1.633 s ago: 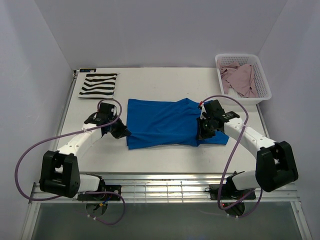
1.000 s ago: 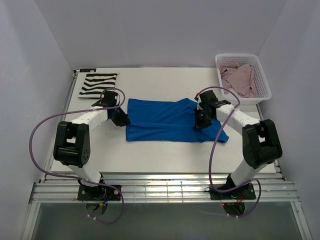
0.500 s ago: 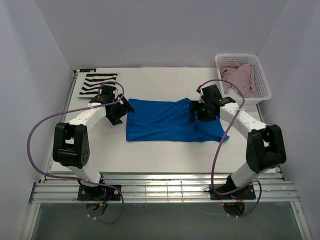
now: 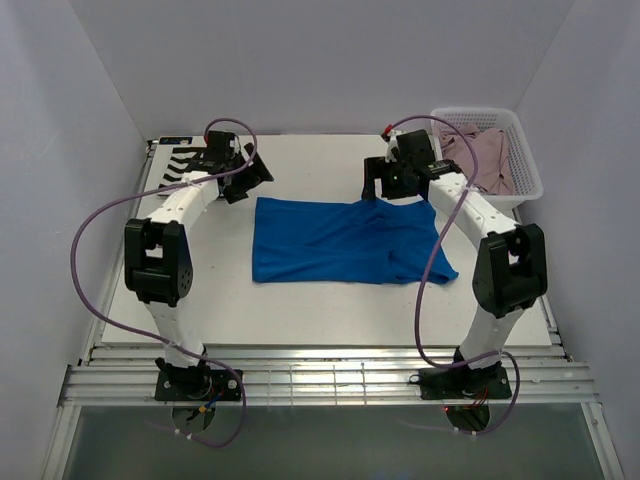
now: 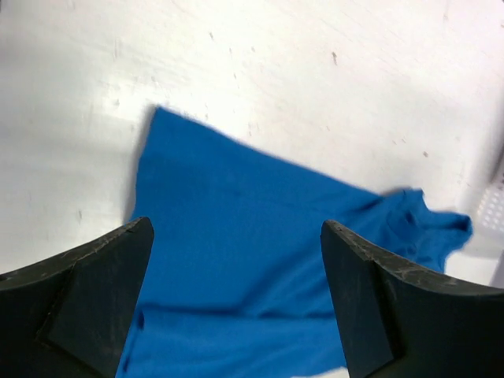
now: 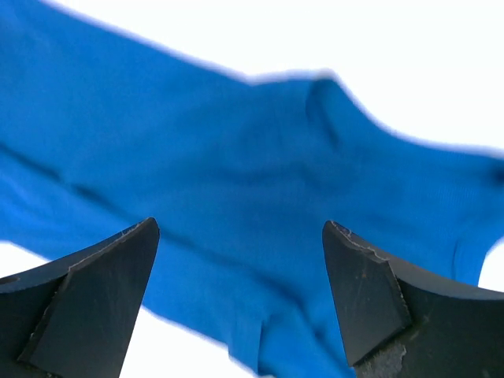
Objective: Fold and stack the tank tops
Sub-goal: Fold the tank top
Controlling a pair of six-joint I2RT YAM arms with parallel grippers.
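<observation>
Blue tank top (image 4: 340,243) lies flat on the table (image 4: 300,310). Left gripper (image 5: 236,228) and right gripper (image 6: 240,228) hover near its far corners. Both claws gape wide and hold nothing.

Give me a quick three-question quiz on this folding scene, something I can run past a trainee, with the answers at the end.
1. Fill the gap: the pink top lies in the white ___.
2. Where is the striped top? A. at the far left corner of the table B. at its near right corner C. in its middle
3. True or false: both arms' jaws grip the blue tank top.
Key: 1. basket. 2. A. 3. False: both pairs of jaws stand open and empty, clear of the blue tank top.
</observation>
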